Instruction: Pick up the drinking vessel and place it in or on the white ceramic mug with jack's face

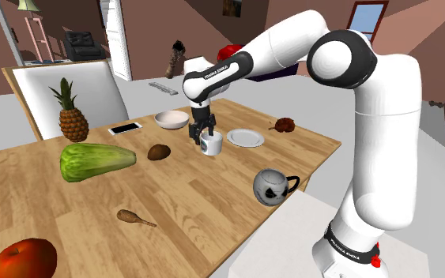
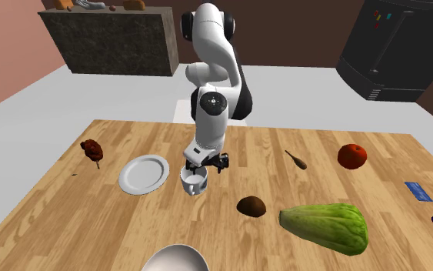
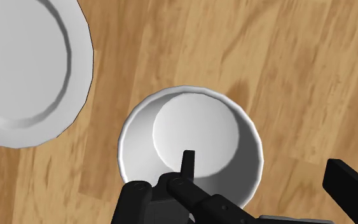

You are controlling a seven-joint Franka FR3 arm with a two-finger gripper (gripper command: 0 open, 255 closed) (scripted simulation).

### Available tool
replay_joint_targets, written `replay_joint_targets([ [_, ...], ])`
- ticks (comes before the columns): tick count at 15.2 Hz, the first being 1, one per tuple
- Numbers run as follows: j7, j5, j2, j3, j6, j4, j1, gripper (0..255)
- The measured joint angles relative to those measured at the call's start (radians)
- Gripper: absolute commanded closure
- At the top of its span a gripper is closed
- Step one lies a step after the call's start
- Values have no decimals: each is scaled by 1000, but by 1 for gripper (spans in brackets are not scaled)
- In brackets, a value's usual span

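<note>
In the shoulder view, the drinking vessel, a small white cup (image 1: 211,144), stands upright on the wooden table (image 1: 189,209), just beside a white plate (image 1: 245,137). The black gripper (image 1: 202,132) hangs straight down over the cup with its tips at the rim. The round greyish mug (image 1: 272,188), with a dark face drawn on it and a dark handle, sits well apart from the cup, nearer the table edge on the stand's side. Nothing rests in or on it. Judged from this, the task is early: the approach to the cup looks finished, while the grasp, the lift, the carry and the placing are all left to do.

In the second exterior view, the cup (image 2: 194,182) sits on the wood with the plate (image 2: 144,174) close at that view's left. The gripper (image 2: 198,169) is directly above the cup and low enough to meet its rim, and the cup's base appears to rest on the table.

In the wrist view, the cup (image 3: 190,124) lies open-mouthed below the gripper (image 3: 263,167) and the plate (image 3: 25,63) is off to one side. The fingers (image 3: 188,164) stand apart: one reaches down inside the bowl of the cup and the other stays outside, clear of the wall, so the wall lies between them unclamped. The cup is bracketed but not held.
</note>
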Motion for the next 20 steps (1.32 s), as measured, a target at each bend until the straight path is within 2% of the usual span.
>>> replay_joint_targets([
  [5, 1, -1, 21, -1, 59, -38, -2, 0],
  [11, 1, -2, 22, -1, 68, -45, -3, 0],
  [12, 1, -2, 22, -1, 68, -45, -3, 255],
  [20, 1, -1, 22, -1, 68, -45, -3, 255],
])
